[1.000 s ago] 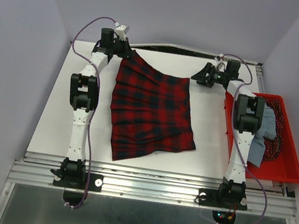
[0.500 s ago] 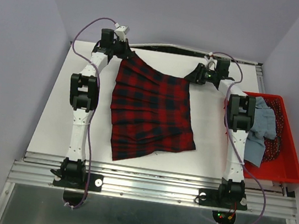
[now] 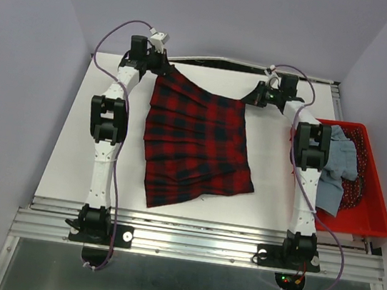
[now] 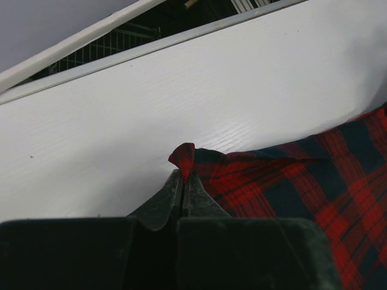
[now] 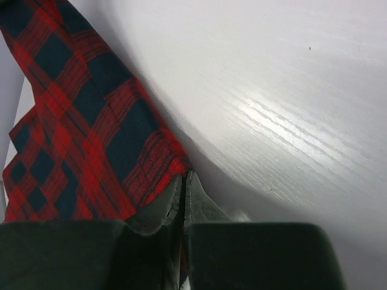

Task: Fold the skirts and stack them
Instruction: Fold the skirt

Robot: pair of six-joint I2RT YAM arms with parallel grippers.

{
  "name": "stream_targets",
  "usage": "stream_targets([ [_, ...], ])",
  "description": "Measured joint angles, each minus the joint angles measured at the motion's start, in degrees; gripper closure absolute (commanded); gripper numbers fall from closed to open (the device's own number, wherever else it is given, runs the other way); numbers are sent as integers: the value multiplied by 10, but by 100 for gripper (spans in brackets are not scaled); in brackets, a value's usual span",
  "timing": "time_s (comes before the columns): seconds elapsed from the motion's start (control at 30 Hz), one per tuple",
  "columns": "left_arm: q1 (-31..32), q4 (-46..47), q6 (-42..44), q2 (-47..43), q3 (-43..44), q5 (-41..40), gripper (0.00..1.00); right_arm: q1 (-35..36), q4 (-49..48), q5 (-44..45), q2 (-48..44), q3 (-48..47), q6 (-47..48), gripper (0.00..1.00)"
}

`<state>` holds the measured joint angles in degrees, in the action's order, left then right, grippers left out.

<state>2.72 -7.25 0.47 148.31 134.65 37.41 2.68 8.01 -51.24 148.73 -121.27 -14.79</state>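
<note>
Closure: the right hand, apart a second ago, now pinches the far right corner of the plaid skirt. The left hand clamps its far left corner. The skirt lies flat on the tabletop, so both far corners look ready for the first fold.

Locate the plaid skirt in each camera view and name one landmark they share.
Top external: plaid skirt, spread at picture centre.
Left wrist: plaid skirt lower right, reaching the right edge.
Right wrist: plaid skirt left side, top to bottom.
Shared landmark: white table top under it.
</note>
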Motion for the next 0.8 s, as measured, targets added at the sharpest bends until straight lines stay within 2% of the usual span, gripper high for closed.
stream_targets([
  [0.17,0,-16,58,-22,-12,3,100,0,12,-2,-23,-6,5,99],
  [0.37,-2,-46,127,-116,-83,37,100,0,65,-10,-85,-6,48,99],
  [0.63,-3,-87,223,-333,-246,90,100,0,169,-39,-228,41,187,99],
  [0.8,-1,-131,315,-497,-416,109,100,0,255,-61,-337,139,321,99],
])
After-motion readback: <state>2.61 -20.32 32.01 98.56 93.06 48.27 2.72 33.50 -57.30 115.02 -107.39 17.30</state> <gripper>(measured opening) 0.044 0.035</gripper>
